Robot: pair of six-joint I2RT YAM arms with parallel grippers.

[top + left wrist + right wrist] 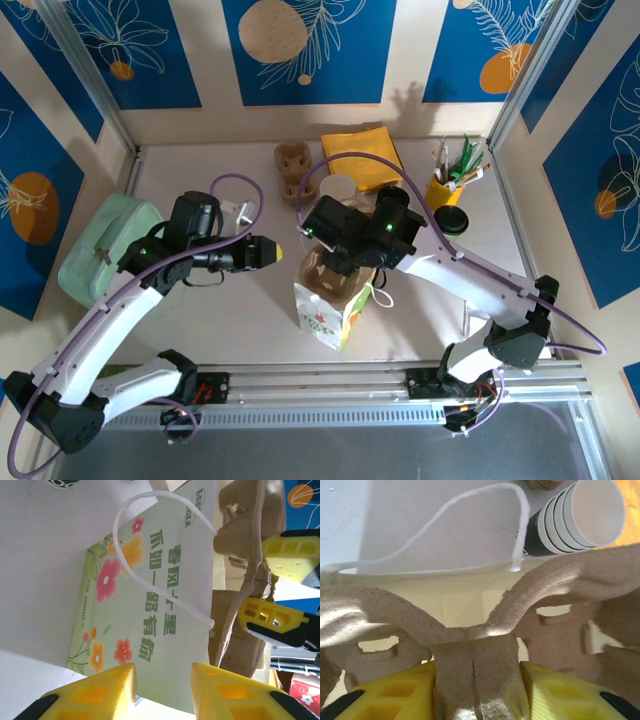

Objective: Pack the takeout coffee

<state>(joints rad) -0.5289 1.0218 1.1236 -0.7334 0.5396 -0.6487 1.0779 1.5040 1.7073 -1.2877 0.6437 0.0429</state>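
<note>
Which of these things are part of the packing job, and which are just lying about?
In use: paper bag, cardboard cup carrier, right gripper holding it.
Lying about: green pouch, yellow napkins, stack of paper cups, yellow utensil pot.

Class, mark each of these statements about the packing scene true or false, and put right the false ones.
1. The right end effector grips the cardboard cup carrier by its central ridge. True.
2. The left end effector holds the bag's handle. False: its fingers stand apart with nothing between them.
3. The paper bag lies flat on the table. False: it stands upright, open at the top.
4. A stack of lidless white cups sits beyond the bag. True.
</note>
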